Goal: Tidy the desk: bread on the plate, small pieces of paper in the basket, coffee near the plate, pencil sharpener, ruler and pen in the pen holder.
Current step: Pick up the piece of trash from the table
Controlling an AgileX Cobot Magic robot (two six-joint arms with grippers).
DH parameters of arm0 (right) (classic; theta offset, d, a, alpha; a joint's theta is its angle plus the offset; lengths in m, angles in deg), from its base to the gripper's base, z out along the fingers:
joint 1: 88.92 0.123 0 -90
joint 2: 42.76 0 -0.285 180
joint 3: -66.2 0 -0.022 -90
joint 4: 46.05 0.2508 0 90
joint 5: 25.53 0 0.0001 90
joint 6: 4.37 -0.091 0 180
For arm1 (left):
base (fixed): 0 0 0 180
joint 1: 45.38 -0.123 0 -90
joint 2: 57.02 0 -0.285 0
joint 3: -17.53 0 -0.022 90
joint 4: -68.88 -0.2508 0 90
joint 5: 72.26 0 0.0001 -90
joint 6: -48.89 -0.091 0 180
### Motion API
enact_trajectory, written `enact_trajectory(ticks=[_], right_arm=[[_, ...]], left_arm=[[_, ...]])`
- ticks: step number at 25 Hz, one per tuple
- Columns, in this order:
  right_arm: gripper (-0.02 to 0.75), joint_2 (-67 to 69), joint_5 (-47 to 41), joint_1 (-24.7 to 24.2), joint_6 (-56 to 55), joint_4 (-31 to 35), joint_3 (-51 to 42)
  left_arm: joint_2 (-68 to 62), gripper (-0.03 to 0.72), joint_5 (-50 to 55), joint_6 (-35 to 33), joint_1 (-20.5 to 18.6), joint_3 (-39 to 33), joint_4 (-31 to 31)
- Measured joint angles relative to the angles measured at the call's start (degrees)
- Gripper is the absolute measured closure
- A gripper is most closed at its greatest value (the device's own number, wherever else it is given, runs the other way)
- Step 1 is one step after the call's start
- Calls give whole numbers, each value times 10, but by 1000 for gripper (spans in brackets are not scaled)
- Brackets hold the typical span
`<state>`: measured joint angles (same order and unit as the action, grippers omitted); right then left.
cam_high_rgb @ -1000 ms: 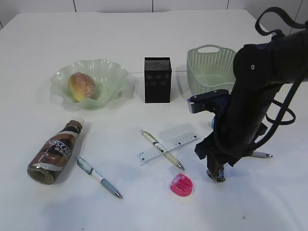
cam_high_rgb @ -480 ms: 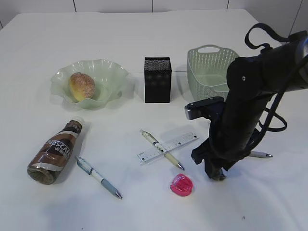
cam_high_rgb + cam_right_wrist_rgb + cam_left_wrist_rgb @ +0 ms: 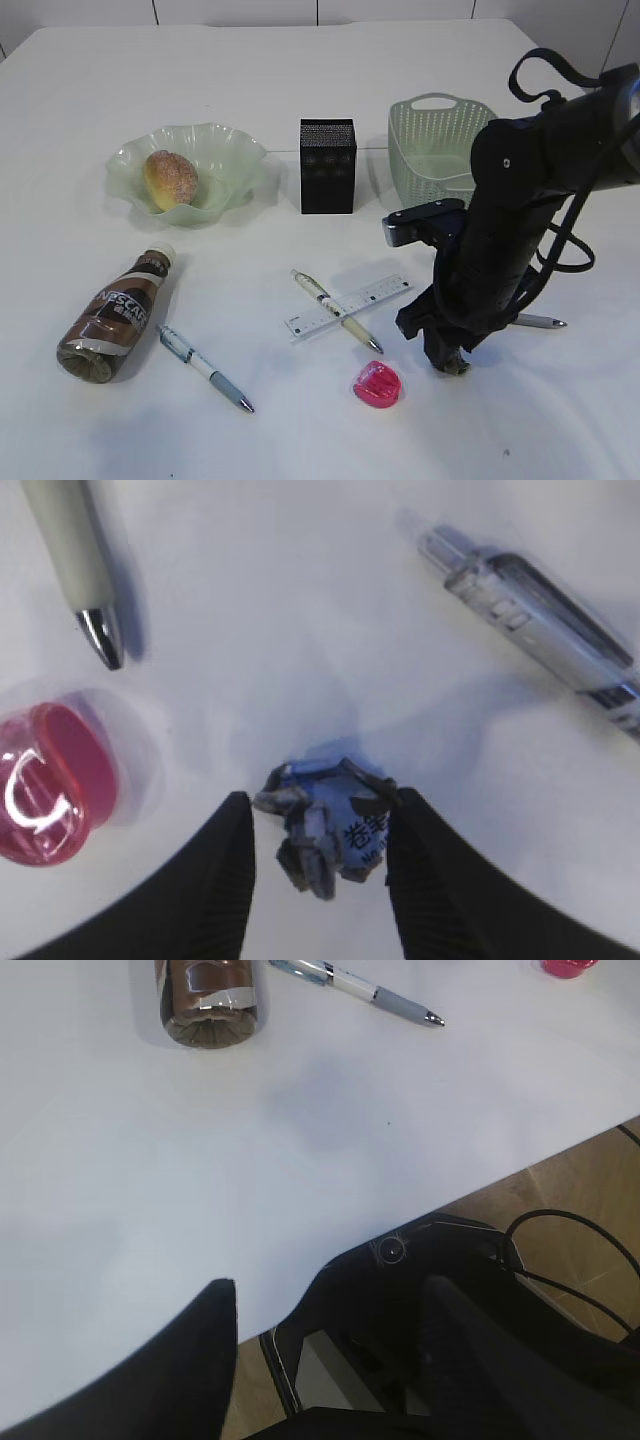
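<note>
My right gripper (image 3: 448, 362) (image 3: 320, 840) is down on the table with its two fingers closed against a crumpled blue-and-grey piece of paper (image 3: 330, 830). A pink pencil sharpener (image 3: 378, 384) (image 3: 45, 795) lies just left of it. A clear ruler (image 3: 375, 292) lies under a cream pen (image 3: 335, 310) (image 3: 70, 550). A blue-grip pen (image 3: 205, 368) (image 3: 350, 980) lies beside the fallen coffee bottle (image 3: 118, 315) (image 3: 205, 995). A third pen (image 3: 540, 321) (image 3: 530, 600) lies behind the right arm. Bread (image 3: 171, 179) sits in the green plate (image 3: 235, 150). My left gripper (image 3: 325, 1360) is open and empty over the table's front edge.
The black pen holder (image 3: 327, 165) stands at the back centre. The pale green basket (image 3: 430, 140) stands to its right, partly behind the right arm. The left wrist view shows the table's front edge with the robot base and cables (image 3: 560, 1260) below.
The right arm has moved a little left and lowered onto the piece of paper. In the last half second it has barely moved. Nothing else on the table has moved.
</note>
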<state>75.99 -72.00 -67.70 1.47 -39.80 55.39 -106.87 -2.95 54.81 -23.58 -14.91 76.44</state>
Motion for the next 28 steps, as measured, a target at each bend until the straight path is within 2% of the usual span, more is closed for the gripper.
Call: enact_trajectory(ticks=[7, 12, 15, 16, 18, 22, 28], right_arm=[[386, 2, -21, 0, 0, -4, 0], [459, 14, -25, 0, 0, -4, 0], [476, 14, -25, 0, 0, -4, 0], [525, 14, -25, 0, 0, -4, 0], [561, 14, -25, 0, 0, -4, 0], [692, 15, -23, 0, 0, -5, 0], [721, 15, -23, 0, 1, -7, 0]], left_arm=[[0, 285, 0, 0, 0, 0, 0], [0, 286, 0, 0, 0, 0, 0], [0, 286, 0, 0, 0, 0, 0], [0, 286, 0, 0, 0, 0, 0], [0, 286, 0, 0, 0, 0, 0], [0, 286, 0, 0, 0, 0, 0], [0, 286, 0, 0, 0, 0, 0]])
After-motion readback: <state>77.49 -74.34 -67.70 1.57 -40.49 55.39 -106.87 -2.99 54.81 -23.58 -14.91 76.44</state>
